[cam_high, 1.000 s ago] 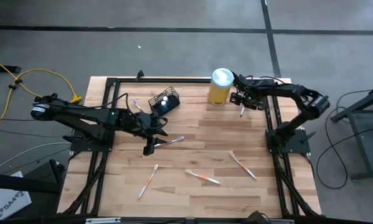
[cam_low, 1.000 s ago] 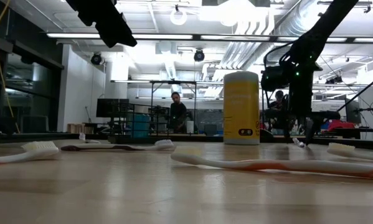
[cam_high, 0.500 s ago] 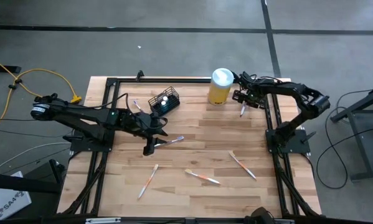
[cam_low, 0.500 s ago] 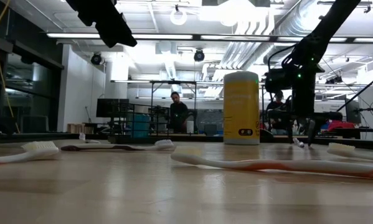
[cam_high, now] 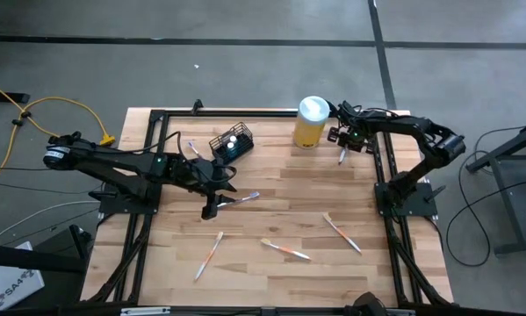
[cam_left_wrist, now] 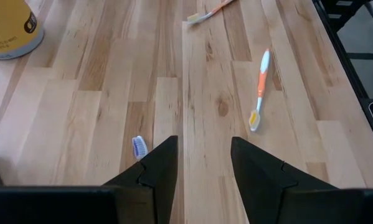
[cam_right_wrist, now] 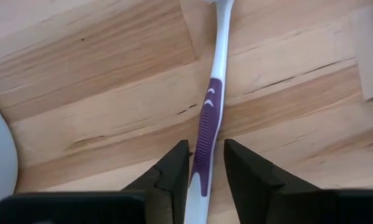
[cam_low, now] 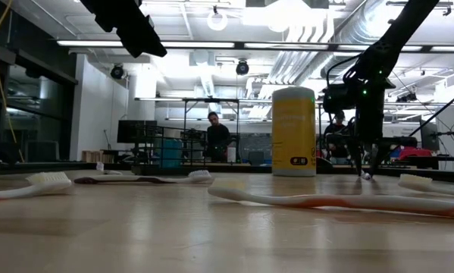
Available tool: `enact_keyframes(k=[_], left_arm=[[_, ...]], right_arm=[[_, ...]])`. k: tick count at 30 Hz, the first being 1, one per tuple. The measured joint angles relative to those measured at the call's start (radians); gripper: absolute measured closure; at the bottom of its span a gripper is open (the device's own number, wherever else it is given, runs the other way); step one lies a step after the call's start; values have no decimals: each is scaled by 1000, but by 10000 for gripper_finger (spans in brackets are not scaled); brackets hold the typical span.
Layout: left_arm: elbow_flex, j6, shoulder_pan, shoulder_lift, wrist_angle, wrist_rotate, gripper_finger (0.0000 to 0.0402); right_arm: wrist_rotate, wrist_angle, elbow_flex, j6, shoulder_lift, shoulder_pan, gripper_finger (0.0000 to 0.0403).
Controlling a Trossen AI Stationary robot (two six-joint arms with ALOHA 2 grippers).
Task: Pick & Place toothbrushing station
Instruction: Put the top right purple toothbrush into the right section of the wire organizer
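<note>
My left gripper (cam_high: 212, 204) hangs unclenched, empty, below the toothbrushing station (cam_high: 232, 143). Right of the yellow canister (cam_high: 310, 122), my right gripper (cam_high: 341, 151) is still closing around the purple toothbrush (cam_right_wrist: 206, 124), so finishing the grip looks next.

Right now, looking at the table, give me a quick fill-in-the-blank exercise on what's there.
1. The right tool has its fingers on either side of a toothbrush with a white and ____ handle.
2. The canister with the white lid is ____.
3. The black wire-mesh holder stands on the canister's ____ in the high view.
4. The left tool holds ____.

Missing words: purple; yellow; left; nothing
</note>
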Motion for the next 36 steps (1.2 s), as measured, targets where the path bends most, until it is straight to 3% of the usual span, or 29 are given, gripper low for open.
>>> enact_keyframes(k=[20,36], left_arm=[[0,-1,0,0,0,0,257],[0,-1,0,0,0,0,257]], right_arm=[[-4,3,1,-8,-2,1,386],[25,-2,1,-9,-2,11,394]])
